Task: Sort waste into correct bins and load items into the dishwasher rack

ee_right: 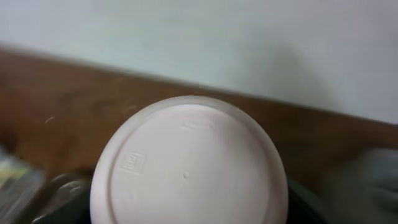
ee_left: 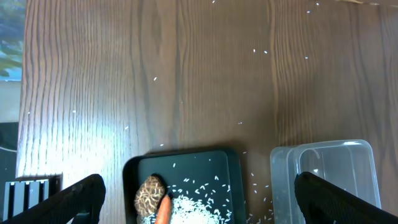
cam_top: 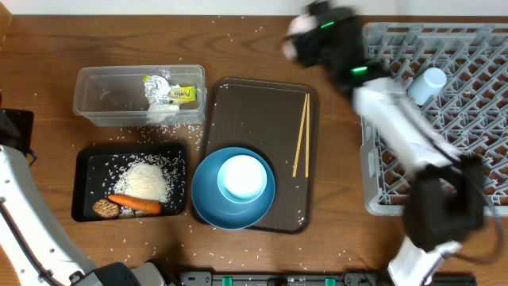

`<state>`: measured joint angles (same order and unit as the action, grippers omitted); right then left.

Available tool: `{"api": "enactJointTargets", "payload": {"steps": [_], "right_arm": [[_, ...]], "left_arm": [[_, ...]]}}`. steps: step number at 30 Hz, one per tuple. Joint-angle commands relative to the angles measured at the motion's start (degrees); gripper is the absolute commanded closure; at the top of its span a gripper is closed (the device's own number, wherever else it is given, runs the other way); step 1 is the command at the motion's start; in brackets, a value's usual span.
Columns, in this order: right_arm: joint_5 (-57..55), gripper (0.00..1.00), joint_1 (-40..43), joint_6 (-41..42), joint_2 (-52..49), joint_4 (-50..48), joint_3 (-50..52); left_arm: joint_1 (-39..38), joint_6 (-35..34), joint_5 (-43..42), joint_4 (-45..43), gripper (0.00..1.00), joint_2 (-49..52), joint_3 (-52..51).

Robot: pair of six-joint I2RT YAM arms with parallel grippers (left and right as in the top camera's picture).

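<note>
My right gripper [cam_top: 305, 36] is shut on the white-pinkish cup [ee_right: 189, 165] and holds it in the air at the back, left of the grey dishwasher rack [cam_top: 476, 143]; the cup's base fills the right wrist view. A light-blue cup [cam_top: 427, 85] stands in the rack. The white bowl [cam_top: 242, 176] sits on the blue plate [cam_top: 206, 199] on the brown tray [cam_top: 254, 103], with the chopsticks [cam_top: 302, 135] beside. The black tray [cam_top: 87, 171] holds rice [cam_top: 147, 180], carrot [cam_top: 135, 203] and brown lump [cam_top: 105, 208]. The clear tub [cam_top: 95, 95] holds the wrapper [cam_top: 167, 91]. My left gripper [ee_left: 199, 199] is open above the black tray's edge.
Loose rice grains [cam_top: 171, 127] lie scattered on the wooden table around the tub, the black tray and the brown tray. The right arm [cam_top: 405, 127] stretches over the rack's left side. The left arm [cam_top: 24, 214] lies along the table's left edge.
</note>
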<state>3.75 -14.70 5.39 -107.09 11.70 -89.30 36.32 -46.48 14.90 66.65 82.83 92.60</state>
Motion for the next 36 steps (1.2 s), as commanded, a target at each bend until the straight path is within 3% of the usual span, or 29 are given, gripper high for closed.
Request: {"api": "enactJointTargets", "payload": {"steps": [1, 10, 16, 25, 30, 36], "right_arm": [[-0.94, 0.34, 8.17, 0.24, 6.64, 3.39, -1.05], [-0.28, 0.29, 32.61, 0.11, 13.46, 14.25, -0.98], [-0.26, 0.27, 40.28, -0.31, 10.47, 20.22, -0.74], [6.71, 0.25, 39.80, -0.35, 6.67, 21.00, -0.13], [12.87, 0.23, 36.17, -4.70, 6.67, 19.61, -0.13], [8.37, 0.05, 27.36, -15.47, 5.01, 18.49, -0.13]], "left_arm": [[0.26, 0.13, -0.15, 0.17, 0.02, 0.13, 0.31], [0.26, 0.13, -0.15, 0.17, 0.02, 0.13, 0.31], [0.26, 0.11, -0.15, 0.17, 0.02, 0.13, 0.31], [0.26, 0.11, -0.15, 0.17, 0.02, 0.13, 0.31], [0.26, 0.11, -0.15, 0.17, 0.02, 0.13, 0.31], [0.26, 0.13, -0.15, 0.17, 0.02, 0.13, 0.31]]}}
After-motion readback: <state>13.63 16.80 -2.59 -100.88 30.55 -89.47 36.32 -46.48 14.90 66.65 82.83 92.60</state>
